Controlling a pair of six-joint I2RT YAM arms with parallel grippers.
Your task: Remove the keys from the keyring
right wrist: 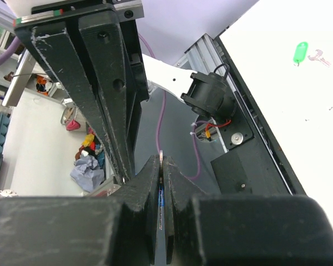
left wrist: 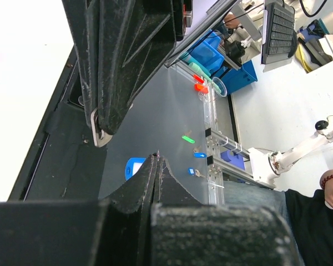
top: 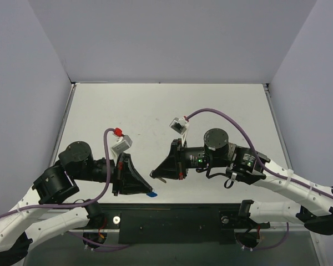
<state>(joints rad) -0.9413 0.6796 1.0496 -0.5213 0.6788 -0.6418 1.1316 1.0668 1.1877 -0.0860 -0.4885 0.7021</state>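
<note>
Blue oval plastic keyring (left wrist: 134,167) pinched by scuffed black fingers (left wrist: 142,187).

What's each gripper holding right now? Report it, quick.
Left gripper: closed on the keyring, its blue tag sticking out.
Right gripper: closed on the key, seen edge-on.

My left gripper (top: 147,187) and right gripper (top: 157,173) nearly tip to tip by the near edge, slim gap between, black rail (top: 172,219) nearer, far table (top: 155,108) open.
</note>
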